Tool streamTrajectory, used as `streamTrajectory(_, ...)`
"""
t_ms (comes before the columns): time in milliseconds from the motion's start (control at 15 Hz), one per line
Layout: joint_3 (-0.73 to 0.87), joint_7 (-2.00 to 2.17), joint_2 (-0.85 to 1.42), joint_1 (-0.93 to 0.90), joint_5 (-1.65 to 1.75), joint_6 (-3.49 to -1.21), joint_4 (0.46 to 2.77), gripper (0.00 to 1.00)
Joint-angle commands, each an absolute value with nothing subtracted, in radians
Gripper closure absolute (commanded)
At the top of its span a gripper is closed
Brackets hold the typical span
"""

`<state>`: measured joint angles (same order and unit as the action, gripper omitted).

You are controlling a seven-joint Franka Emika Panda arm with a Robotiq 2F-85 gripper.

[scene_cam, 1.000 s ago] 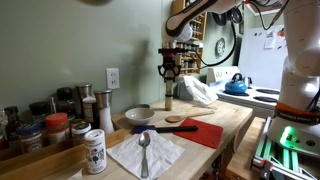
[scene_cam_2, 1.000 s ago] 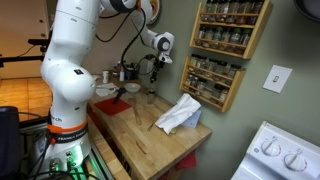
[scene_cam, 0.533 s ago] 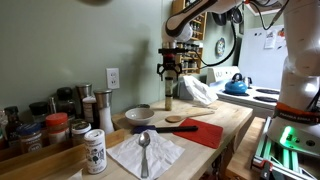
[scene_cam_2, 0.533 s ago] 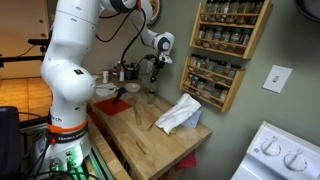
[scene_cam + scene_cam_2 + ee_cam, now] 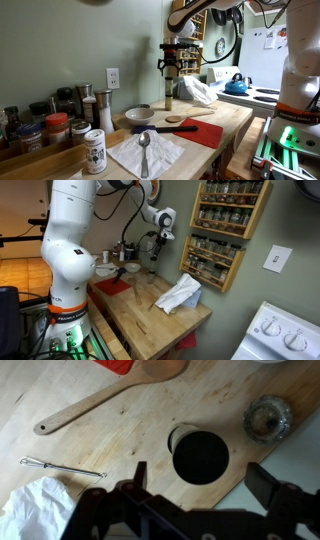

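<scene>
My gripper [image 5: 200, 475] hangs open straight above a tall container with a black lid; the fingers stand wide to either side and touch nothing. In both exterior views the gripper [image 5: 170, 68] [image 5: 155, 248] is a short way above the container [image 5: 168, 100] [image 5: 150, 280], which stands upright on the wooden counter [image 5: 230, 122]. A wooden spoon [image 5: 110, 395] lies just beyond the container, and a thin metal tool [image 5: 60, 467] lies to one side of it.
A small glass jar [image 5: 268, 418] stands close by the container. A crumpled white cloth [image 5: 195, 92] [image 5: 178, 295], a white bowl [image 5: 139, 116], a red mat [image 5: 205, 132] and a napkin with a metal spoon [image 5: 145, 150] share the counter. Spice jars [image 5: 94, 152] line one end.
The jaws have gone from half open to wide open, and the gripper has risen slightly above the container. The container stays standing on the counter.
</scene>
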<state>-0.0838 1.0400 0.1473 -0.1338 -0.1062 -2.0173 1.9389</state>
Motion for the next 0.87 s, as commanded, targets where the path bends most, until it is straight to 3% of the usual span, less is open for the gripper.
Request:
streamTrajectory(0, -0.076, 1.044, -0.02, -0.125, -0.099, -1.964, 2.0, 0.0)
streamTrajectory(400, -0.098, 1.056, -0.235, -0.096, -0.03, -1.86, 2.006, 0.0)
streamTrajectory(467, -0.098, 1.038, -0.162, -0.093, -0.066, -1.874, 1.957, 0.0)
streamTrajectory(800, -0.106, 1.037, -0.227, -0.085, -0.055, -1.859, 1.982, 0.0)
